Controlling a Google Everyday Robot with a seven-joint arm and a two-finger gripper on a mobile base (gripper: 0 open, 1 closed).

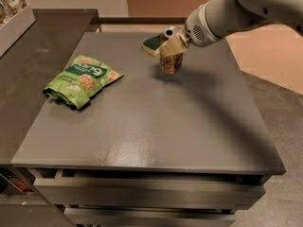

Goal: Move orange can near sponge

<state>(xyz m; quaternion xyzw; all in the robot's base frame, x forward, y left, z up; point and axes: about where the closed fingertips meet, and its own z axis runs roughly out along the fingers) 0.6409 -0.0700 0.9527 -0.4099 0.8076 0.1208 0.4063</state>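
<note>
The orange can [171,61] is held in the air above the far part of the grey table [151,122], tilted slightly, its silver top visible. My gripper [172,45] comes in from the upper right and is shut on the can's upper part, with a tan finger [174,43] across its front. The sponge [152,43], dark green over pale yellow, lies just behind and left of the can, close to it. The can's base is above the table surface.
A green snack bag [81,80] lies on the left part of the table. A darker counter [33,70] adjoins the table on the left. Drawers [147,193] sit below the front edge. My arm [236,8] spans the upper right.
</note>
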